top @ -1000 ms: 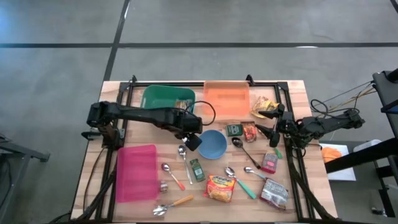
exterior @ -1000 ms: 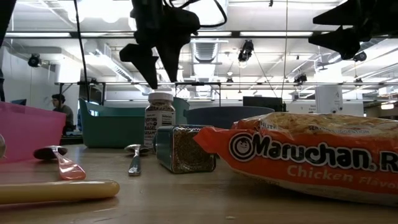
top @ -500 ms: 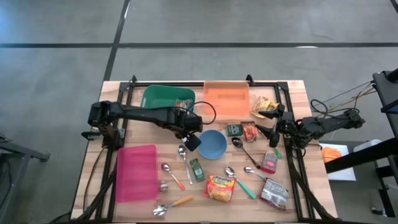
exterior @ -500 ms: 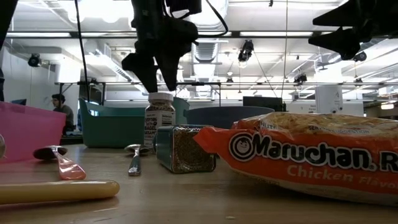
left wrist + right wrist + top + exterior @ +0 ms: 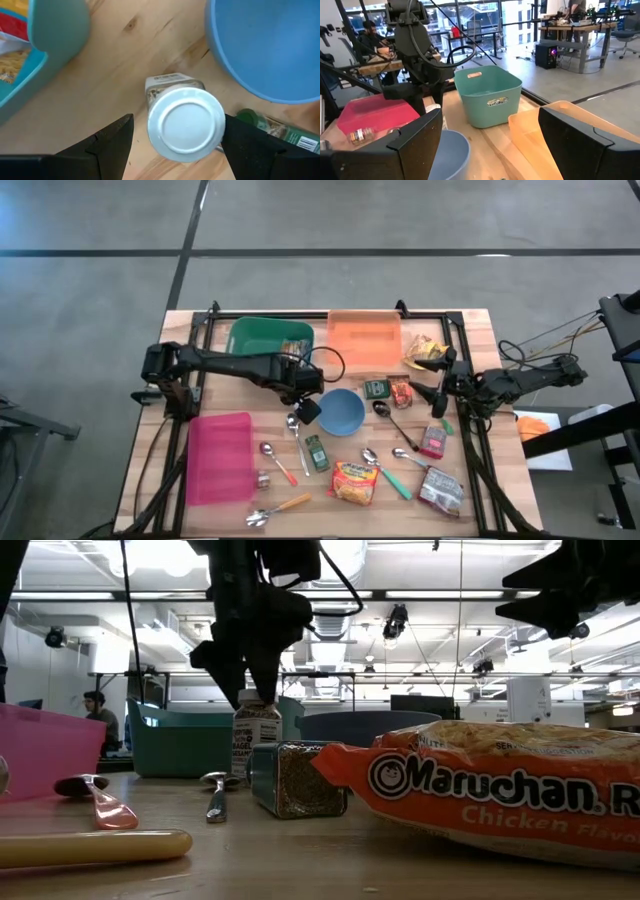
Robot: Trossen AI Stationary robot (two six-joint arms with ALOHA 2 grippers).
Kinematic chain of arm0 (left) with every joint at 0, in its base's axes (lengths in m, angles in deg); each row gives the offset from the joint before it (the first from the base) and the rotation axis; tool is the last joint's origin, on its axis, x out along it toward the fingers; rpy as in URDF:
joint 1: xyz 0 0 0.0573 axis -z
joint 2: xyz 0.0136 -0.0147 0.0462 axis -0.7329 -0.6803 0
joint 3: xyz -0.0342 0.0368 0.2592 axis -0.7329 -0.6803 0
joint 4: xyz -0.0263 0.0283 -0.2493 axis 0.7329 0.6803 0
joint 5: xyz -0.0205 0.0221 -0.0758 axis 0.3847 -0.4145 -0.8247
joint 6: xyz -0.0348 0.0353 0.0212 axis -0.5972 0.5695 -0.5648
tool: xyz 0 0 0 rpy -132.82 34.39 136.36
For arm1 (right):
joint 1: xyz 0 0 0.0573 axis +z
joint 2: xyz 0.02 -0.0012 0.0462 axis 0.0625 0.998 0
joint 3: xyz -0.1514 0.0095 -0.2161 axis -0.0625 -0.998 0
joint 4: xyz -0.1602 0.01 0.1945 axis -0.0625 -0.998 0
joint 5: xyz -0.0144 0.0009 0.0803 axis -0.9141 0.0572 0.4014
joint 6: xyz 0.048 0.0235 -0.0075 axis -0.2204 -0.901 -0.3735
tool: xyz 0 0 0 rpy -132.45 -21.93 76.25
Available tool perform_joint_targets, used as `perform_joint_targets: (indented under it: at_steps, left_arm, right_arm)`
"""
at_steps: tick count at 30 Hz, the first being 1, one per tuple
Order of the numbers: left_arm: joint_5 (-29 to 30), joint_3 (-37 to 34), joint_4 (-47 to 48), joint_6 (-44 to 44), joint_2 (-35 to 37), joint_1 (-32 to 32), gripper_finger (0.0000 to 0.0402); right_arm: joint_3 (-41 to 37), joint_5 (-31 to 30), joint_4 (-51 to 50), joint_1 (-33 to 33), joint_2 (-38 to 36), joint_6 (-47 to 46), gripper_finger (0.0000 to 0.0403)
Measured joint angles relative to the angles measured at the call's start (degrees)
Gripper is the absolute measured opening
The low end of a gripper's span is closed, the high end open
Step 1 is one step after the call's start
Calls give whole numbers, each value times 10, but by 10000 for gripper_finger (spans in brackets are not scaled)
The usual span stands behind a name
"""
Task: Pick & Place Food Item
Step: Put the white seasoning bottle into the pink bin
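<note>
Item: seasoning jar (image 5: 182, 122), white round lid, clear square-sided body showing speckled contents and a printed label. It stood upright on the wooden table (image 5: 470, 340), just beside the blue bowl (image 5: 342, 411) and near the teal bin (image 5: 262, 337). Probably the food item to be picked, judging by the arm poised over it.

Left gripper (image 5: 175, 142): directly above the jar, fingers spread wide on either side of the lid and not touching it. This placement suited a straight descent to clasp the jar by its sides. In the low view the gripper (image 5: 245, 665) hung just over the lid (image 5: 258, 696), nothing held.

Right gripper (image 5: 437, 396): waiting at the table's right edge, fingers apart and empty.

Receptacles: teal bin, smooth moulded plastic with rounded corners, some packets already inside; orange tray (image 5: 364, 336), translucent; pink tray (image 5: 219, 457), rectangular. Any could serve as destination; which one could not be told.

Other stock: Maruchan ramen packet (image 5: 355, 481), crinkled film; green-labelled spice jar (image 5: 316, 452) lying on its side; metal spoons with coloured handles (image 5: 273, 459).
</note>
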Motion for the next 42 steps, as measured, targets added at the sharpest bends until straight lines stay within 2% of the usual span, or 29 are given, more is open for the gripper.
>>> perform_joint_targets:
  at_steps: [11,23,26,32,42]
  left_arm:
    - [0,-1,-7,13,0,-10,285]
    - [-30,-8,-1,0,-10,-19,284]
    - [-31,-7,-1,-2,-16,-19,267]
    - [-30,-6,-12,-2,-17,-19,187]
    - [-62,-5,-7,-7,-12,-19,186]
  right_arm:
    - [-1,0,-12,0,0,0,327]
    - [-1,0,-12,0,0,1,327]
    - [-1,0,-12,0,2,1,327]
    - [-1,0,-12,0,4,-1,327]
    - [-1,0,-12,0,8,-1,327]
